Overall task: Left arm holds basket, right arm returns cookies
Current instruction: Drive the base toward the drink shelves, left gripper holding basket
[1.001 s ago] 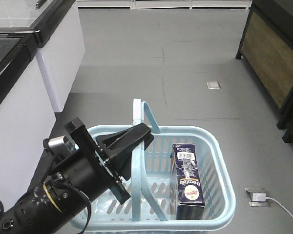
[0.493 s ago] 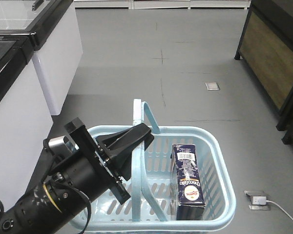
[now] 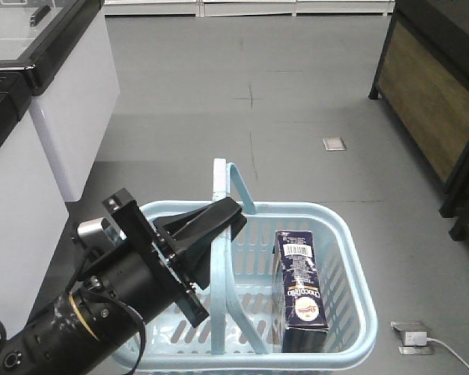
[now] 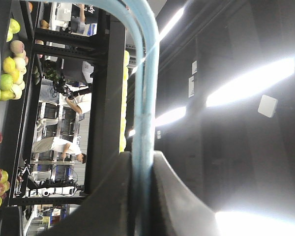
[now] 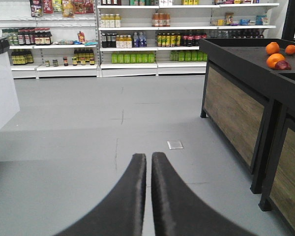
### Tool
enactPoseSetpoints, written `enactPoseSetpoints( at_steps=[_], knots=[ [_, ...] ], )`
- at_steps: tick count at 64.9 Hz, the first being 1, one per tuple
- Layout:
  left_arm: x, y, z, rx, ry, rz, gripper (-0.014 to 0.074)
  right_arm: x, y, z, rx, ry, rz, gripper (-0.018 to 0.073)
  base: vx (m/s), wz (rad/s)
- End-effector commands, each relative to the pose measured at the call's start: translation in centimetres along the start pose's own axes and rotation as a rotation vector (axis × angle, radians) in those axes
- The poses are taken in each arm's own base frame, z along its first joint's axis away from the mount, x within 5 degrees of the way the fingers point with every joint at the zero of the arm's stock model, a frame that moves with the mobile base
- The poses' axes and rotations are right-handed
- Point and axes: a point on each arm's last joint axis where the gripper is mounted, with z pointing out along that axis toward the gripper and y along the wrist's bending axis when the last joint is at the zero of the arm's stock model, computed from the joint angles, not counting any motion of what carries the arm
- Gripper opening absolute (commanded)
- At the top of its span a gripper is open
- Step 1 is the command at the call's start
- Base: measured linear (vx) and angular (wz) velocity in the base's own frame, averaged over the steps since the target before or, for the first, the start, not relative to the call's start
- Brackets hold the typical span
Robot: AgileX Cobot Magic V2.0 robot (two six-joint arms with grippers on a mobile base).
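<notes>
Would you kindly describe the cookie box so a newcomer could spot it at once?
Find the light blue basket low in the front view, its handle gripped by the left hand. In its right half stands the cookie box, the only item visible inside: dark navy, with a barcode on top and a white oval logo.

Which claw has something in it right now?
The left claw: it is clamped on the basket handle. The right claw is shut with nothing in it.

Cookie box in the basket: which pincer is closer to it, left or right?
Left. The left pincer clamps the basket handle beside the cookie box; the right pincer faces open floor, absent from the front view.
</notes>
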Motion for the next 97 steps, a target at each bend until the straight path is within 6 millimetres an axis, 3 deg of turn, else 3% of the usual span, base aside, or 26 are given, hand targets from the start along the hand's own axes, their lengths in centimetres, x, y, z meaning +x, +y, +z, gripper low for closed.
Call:
enactPoseSetpoints(
  at_steps=[1, 97],
  knots=[
    [1.26, -4.13, -0.22, 0.337, 0.094, -0.003, -0.0003, -0.13, -0.1, 0.01, 0.013, -0.065, -0.014, -0.0006, 0.21, -0.08],
    [1.31, -4.12, -0.23, 0.335, 0.1, 0.0, -0.0003, -0.13, -0.1, 0.01, 0.013, -0.065, -0.014, -0.0006, 0.32, 0.02]
  ],
)
